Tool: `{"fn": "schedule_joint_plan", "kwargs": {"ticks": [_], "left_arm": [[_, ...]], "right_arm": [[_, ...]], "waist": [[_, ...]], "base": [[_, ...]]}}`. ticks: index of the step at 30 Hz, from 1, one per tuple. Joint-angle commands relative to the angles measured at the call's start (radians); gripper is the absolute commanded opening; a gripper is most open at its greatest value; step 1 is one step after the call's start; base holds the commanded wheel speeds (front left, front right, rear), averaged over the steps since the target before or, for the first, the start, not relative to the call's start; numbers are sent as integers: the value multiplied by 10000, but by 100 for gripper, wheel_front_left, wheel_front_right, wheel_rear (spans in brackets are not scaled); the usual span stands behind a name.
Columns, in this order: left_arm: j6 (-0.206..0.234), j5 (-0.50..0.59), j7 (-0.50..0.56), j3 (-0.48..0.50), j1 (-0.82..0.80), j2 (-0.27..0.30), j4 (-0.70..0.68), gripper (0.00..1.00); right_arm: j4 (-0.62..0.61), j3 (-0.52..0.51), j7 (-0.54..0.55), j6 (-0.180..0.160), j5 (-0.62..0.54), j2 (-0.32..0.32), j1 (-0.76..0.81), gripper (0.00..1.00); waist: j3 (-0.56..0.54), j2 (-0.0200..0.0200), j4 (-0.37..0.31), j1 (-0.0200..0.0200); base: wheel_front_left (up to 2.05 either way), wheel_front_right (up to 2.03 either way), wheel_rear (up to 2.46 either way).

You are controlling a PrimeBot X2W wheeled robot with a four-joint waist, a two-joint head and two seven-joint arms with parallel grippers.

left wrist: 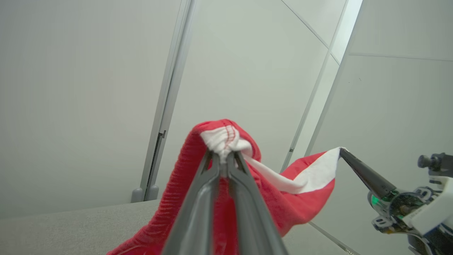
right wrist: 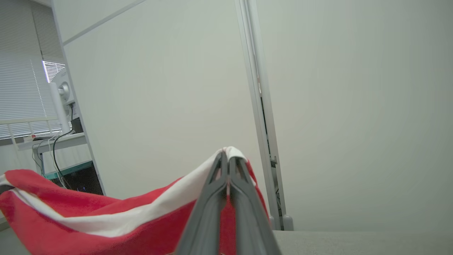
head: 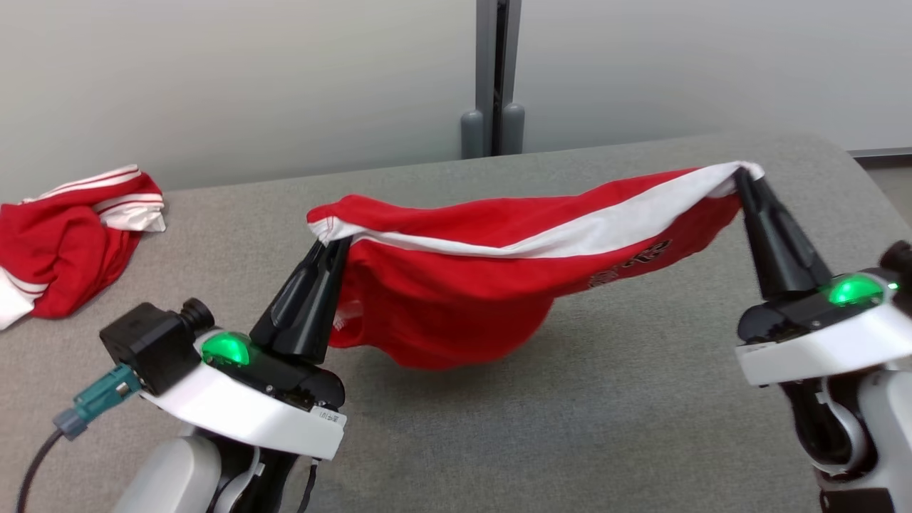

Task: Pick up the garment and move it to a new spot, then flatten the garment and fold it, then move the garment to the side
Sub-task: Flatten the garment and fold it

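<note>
A red garment (head: 470, 285) with a white band hangs stretched between my two grippers above the grey table (head: 605, 413). My left gripper (head: 336, 242) is shut on its left end, where the white hem bunches at the fingertips (left wrist: 223, 154). My right gripper (head: 741, 173) is shut on the right end, higher and farther back. The cloth sags in the middle, its lowest fold close above the table. In the right wrist view the garment (right wrist: 106, 219) drapes away to the left from the shut right gripper (right wrist: 228, 154). The left wrist view shows the right gripper (left wrist: 341, 150) pinching the white band.
A second red and white garment (head: 64, 242) lies crumpled at the table's far left edge. A grey post (head: 495, 78) stands against the wall behind the table. The table's right corner is rounded. A desk with cables (right wrist: 53, 141) stands beyond.
</note>
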Motion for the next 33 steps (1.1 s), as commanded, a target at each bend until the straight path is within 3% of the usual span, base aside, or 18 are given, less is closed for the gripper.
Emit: {"fn": "schedule_joint_plan", "kwargs": {"ticks": [1,11,18,23,28,33], "left_arm": [[117,82,227,57,-274,185,-464,0],[518,525,1865,73,-1919,832,-2387,0],[373,319,2505,-4,-2892,870,-2024,0],[93,90,3231,93,-4481,981,-723,0],[-142,551,3552,301,-7226,1017,1528,0],[-291,1529,2770,464,-10182,996,4030,0]], "right_arm": [[-688,-344,316,3,-225,27,268,0],[-3871,-1758,2089,1,-1002,484,781,0],[-3983,-1858,2751,1,-591,810,240,0],[-2817,-1659,2855,1,-455,748,-1524,0],[-689,-1476,2474,3,-544,1016,-4740,0],[1817,-1377,1604,3,-908,1473,-8075,0]], "waist": [[-207,0,-172,0],[-200,0,-382,0],[563,0,-458,0],[1573,0,-555,0],[2937,0,-783,0],[4026,0,-1240,0]], "base": [[0,0,0],[0,0,0],[0,0,0],[0,0,0],[0,0,0],[0,0,0]]}}
